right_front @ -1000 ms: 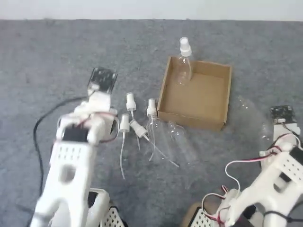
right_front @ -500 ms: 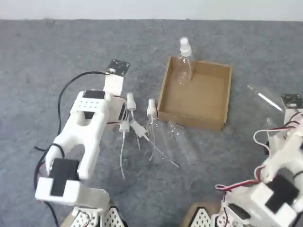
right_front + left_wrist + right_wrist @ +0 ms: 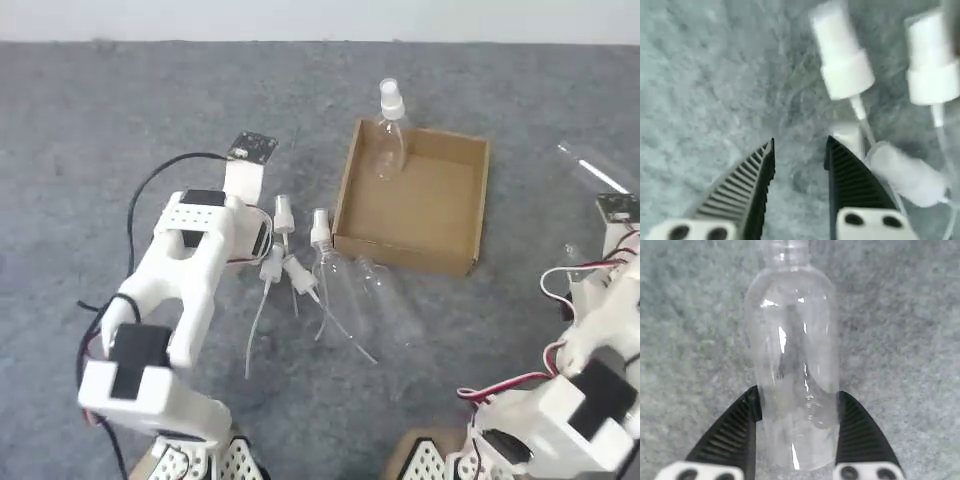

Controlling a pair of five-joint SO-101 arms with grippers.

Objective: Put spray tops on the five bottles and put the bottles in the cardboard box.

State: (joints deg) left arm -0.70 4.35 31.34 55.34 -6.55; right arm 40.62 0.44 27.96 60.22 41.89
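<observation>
My left gripper (image 3: 801,145) is open and low over the grey mat, its fingers just beside a lying spray top (image 3: 905,170). Two more spray tops (image 3: 842,55) lie just past it. In the high view this gripper (image 3: 262,240) sits among the loose spray tops (image 3: 283,215) to the left of the cardboard box (image 3: 345,190). My right gripper (image 3: 797,397) is shut on a clear uncapped bottle (image 3: 792,355), held low at the right edge of the table (image 3: 592,172). A capped bottle (image 3: 388,130) stands at the box's far left corner.
A loose white spray top (image 3: 322,245) and two clear uncapped bottles (image 3: 385,295) lie in front of the box, crossed by thin dip tubes (image 3: 255,325). Open grey mat stretches at the far left and behind the box.
The left arm swung toward the box and lowered its gripper among the spray tops, nudging one. The right arm moved the clear bottle low along the mat, to the right.
</observation>
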